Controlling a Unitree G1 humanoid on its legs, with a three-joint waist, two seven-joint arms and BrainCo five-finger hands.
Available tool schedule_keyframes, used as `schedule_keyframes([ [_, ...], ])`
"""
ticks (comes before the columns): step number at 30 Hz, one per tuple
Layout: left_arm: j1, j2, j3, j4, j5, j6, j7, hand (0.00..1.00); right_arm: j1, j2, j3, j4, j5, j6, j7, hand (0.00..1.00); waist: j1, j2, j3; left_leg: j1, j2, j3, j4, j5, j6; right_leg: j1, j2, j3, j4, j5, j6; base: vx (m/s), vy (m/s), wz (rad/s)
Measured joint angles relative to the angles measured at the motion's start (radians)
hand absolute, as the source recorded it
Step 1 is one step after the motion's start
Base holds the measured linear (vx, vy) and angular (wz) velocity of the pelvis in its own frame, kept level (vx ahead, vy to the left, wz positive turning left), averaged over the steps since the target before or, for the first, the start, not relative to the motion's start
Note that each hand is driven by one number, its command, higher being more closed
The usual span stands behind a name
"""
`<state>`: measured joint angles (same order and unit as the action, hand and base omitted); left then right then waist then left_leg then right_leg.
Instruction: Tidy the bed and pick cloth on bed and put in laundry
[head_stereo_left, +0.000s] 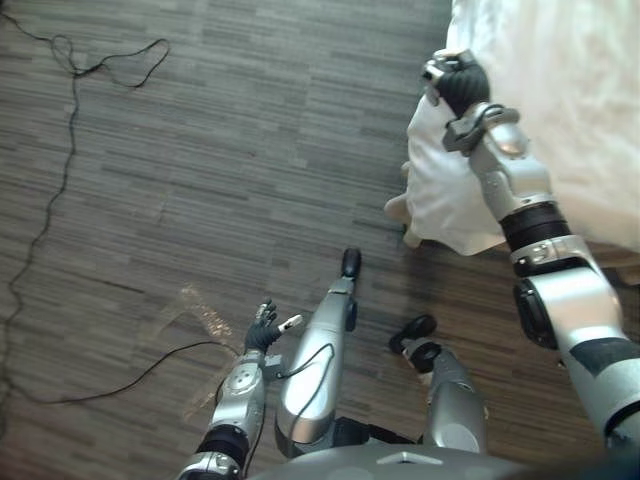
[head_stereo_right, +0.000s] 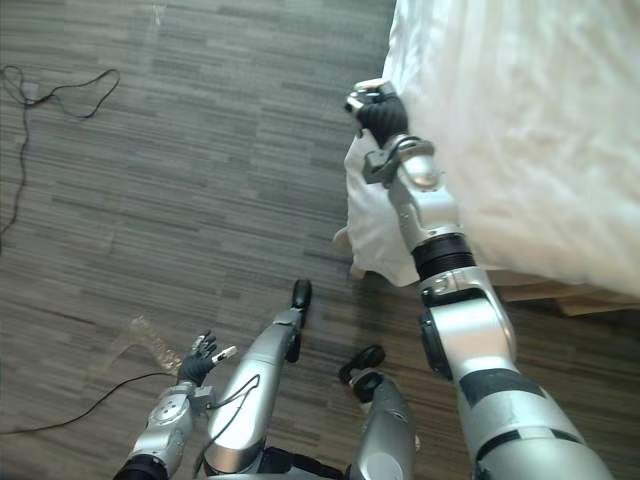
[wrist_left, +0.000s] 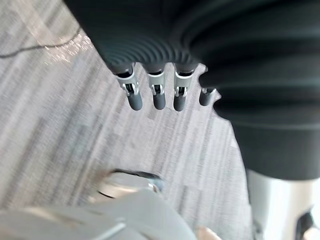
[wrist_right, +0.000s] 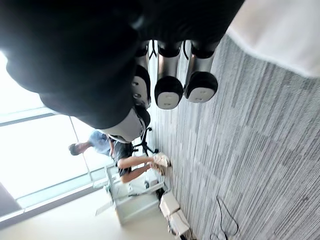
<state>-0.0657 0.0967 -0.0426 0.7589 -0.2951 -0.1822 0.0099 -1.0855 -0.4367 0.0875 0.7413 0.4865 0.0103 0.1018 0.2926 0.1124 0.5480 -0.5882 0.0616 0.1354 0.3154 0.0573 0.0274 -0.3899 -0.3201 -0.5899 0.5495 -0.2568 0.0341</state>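
The bed's white sheet (head_stereo_left: 560, 100) covers the upper right, and one corner of it (head_stereo_left: 440, 200) hangs down towards the grey plank floor. My right hand (head_stereo_left: 455, 80) is stretched out to the bed's edge, just above that corner and against the sheet. Its fingers (wrist_right: 169, 90) are curled, with nothing between them. The sheet (wrist_right: 280, 30) lies right beside the hand. My left hand (head_stereo_left: 265, 325) hangs low over the floor, far from the bed, with its fingers (wrist_left: 159, 97) relaxed and nothing in it.
A beige piece (head_stereo_left: 398, 208) peeks out below the hanging corner. A beige cloth shows under the sheet. To the left of the bed the grey plank floor (head_stereo_left: 200, 180) spreads wide. A person (wrist_right: 130, 162) sits far off by a bright window.
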Motion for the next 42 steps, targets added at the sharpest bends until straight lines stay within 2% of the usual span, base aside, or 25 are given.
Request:
schedule_keyframes([
  [1, -0.017, -0.003, -0.013, 0.000, 0.000, -0.001, -0.007, 0.00, -0.002, -0.016, -0.002, -0.009, 0.000, -0.001, 0.007, 1.00, 0.000, 0.014, -0.002, -0.039, 0.002, 0.002, 0.027, -0.003, -0.001, -0.049, -0.014, 0.011, 0.045, -0.016, -0.008, -0.07, -0.088, -0.07],
  [4, -0.049, -0.002, -0.030, 0.000, -0.021, -0.002, -0.012, 0.00, -0.026, 0.001, 0.000, -0.035, -0.001, 0.000, 0.008, 1.00, -0.001, 0.017, -0.003, -0.112, 0.014, -0.001, 0.096, -0.021, -0.006, -0.129, -0.030, 0.036, 0.124, -0.049, -0.023, -0.08, -0.113, -0.08],
  [6, -0.075, -0.008, -0.025, -0.010, -0.048, -0.006, -0.012, 0.00, -0.027, 0.004, -0.001, -0.061, 0.001, -0.006, 0.002, 1.00, -0.002, 0.018, -0.004, -0.185, 0.036, -0.009, 0.187, -0.056, -0.008, -0.183, -0.034, 0.043, 0.196, -0.087, -0.036, -0.10, -0.156, 0.04],
  [10, -0.083, -0.040, 0.035, -0.043, -0.071, -0.010, -0.005, 0.00, -0.007, 0.042, -0.006, -0.123, 0.023, -0.006, 0.000, 1.00, -0.013, 0.018, -0.004, -0.272, 0.052, -0.005, 0.276, -0.095, -0.010, -0.268, -0.050, 0.068, 0.288, -0.123, -0.046, -0.07, -0.093, -0.06],
  [14, -0.082, -0.081, 0.087, -0.094, -0.074, -0.008, 0.013, 0.00, 0.138, 0.141, -0.010, -0.123, 0.073, 0.001, 0.011, 1.00, -0.038, 0.016, -0.003, -0.301, 0.062, 0.022, 0.304, -0.111, 0.002, -0.311, -0.060, 0.095, 0.313, -0.129, -0.034, -0.02, -0.027, -0.11],
  [19, -0.078, -0.098, 0.091, -0.128, -0.065, 0.005, 0.063, 0.00, 0.358, 0.256, -0.009, -0.060, 0.092, 0.003, 0.041, 1.00, -0.096, 0.013, -0.001, -0.280, 0.067, 0.061, 0.302, -0.114, 0.014, -0.308, -0.063, 0.122, 0.296, -0.103, -0.029, 0.04, -0.015, -0.16],
  [21, -0.077, -0.101, 0.091, -0.136, -0.056, 0.013, 0.075, 0.00, 0.395, 0.263, -0.034, -0.022, 0.092, 0.002, 0.037, 1.00, -0.111, 0.011, -0.001, -0.251, 0.067, 0.079, 0.287, -0.113, 0.016, -0.296, -0.061, 0.138, 0.283, -0.095, -0.027, 0.03, -0.026, -0.19],
  [23, -0.076, -0.098, 0.082, -0.137, -0.056, 0.032, 0.084, 0.00, 0.468, 0.256, -0.069, 0.004, 0.092, -0.021, 0.025, 1.00, -0.138, 0.008, -0.001, -0.196, 0.066, 0.094, 0.251, -0.107, 0.017, -0.255, -0.054, 0.145, 0.252, -0.083, -0.024, 0.03, -0.050, -0.18],
  [27, -0.069, -0.077, 0.042, -0.138, -0.056, 0.069, 0.084, 0.00, 0.554, 0.230, -0.095, 0.039, 0.122, -0.072, 0.013, 1.00, -0.178, -0.011, -0.004, -0.099, 0.056, 0.109, 0.171, -0.087, 0.004, -0.184, -0.041, 0.150, 0.195, -0.067, -0.021, 0.03, -0.076, -0.11],
  [30, -0.069, -0.069, 0.040, -0.137, -0.042, 0.130, 0.094, 0.00, 0.647, 0.228, -0.126, 0.062, 0.159, -0.128, 0.015, 1.00, -0.210, -0.041, -0.008, -0.014, 0.062, 0.120, 0.131, -0.075, -0.002, -0.113, -0.018, 0.156, 0.155, -0.060, -0.021, 0.04, -0.109, -0.16],
  [31, -0.069, -0.066, 0.038, -0.137, -0.037, 0.138, 0.100, 0.00, 0.656, 0.229, -0.128, 0.068, 0.160, -0.134, 0.016, 1.00, -0.215, -0.045, -0.010, -0.004, 0.064, 0.122, 0.129, -0.076, -0.003, -0.104, -0.015, 0.159, 0.151, -0.059, -0.021, 0.04, -0.107, -0.25],
  [33, -0.074, -0.035, 0.027, -0.119, -0.028, 0.171, 0.105, 0.00, 0.713, 0.230, -0.151, 0.080, 0.176, -0.169, 0.051, 1.00, -0.244, -0.062, -0.014, 0.053, 0.081, 0.131, 0.122, -0.084, -0.015, -0.049, 0.010, 0.166, 0.115, -0.051, -0.020, 0.03, -0.094, -0.28],
  [34, -0.077, -0.027, 0.027, -0.106, -0.027, 0.175, 0.105, 0.00, 0.730, 0.230, -0.161, 0.080, 0.180, -0.179, 0.062, 1.00, -0.249, -0.066, -0.016, 0.067, 0.083, 0.133, 0.118, -0.086, -0.017, -0.034, 0.016, 0.168, 0.105, -0.049, -0.019, 0.02, -0.052, -0.29],
  [38, -0.063, 0.050, 0.048, -0.048, -0.025, 0.204, 0.096, 0.00, 0.867, 0.216, -0.229, 0.049, 0.197, -0.236, 0.145, 1.00, -0.287, -0.111, -0.030, 0.235, 0.096, 0.176, 0.037, -0.094, -0.032, 0.108, 0.062, 0.200, -0.007, -0.019, -0.006, 0.05, -0.028, -0.41],
  [41, -0.060, 0.085, 0.054, -0.036, -0.013, 0.223, 0.072, 0.00, 0.958, 0.185, -0.280, -0.010, 0.198, -0.261, 0.199, 1.00, -0.318, -0.115, -0.043, 0.341, 0.091, 0.191, -0.027, -0.087, -0.041, 0.216, 0.088, 0.204, -0.107, 0.017, 0.011, 0.10, 0.032, -0.23],
  [42, -0.048, 0.092, 0.061, -0.022, -0.008, 0.234, 0.061, 0.00, 0.992, 0.180, -0.295, -0.037, 0.198, -0.263, 0.217, 1.00, -0.333, -0.118, -0.083, 0.365, 0.086, 0.197, -0.056, -0.082, -0.041, 0.243, 0.097, 0.201, -0.147, 0.031, 0.019, 0.13, 0.037, -0.11],
])
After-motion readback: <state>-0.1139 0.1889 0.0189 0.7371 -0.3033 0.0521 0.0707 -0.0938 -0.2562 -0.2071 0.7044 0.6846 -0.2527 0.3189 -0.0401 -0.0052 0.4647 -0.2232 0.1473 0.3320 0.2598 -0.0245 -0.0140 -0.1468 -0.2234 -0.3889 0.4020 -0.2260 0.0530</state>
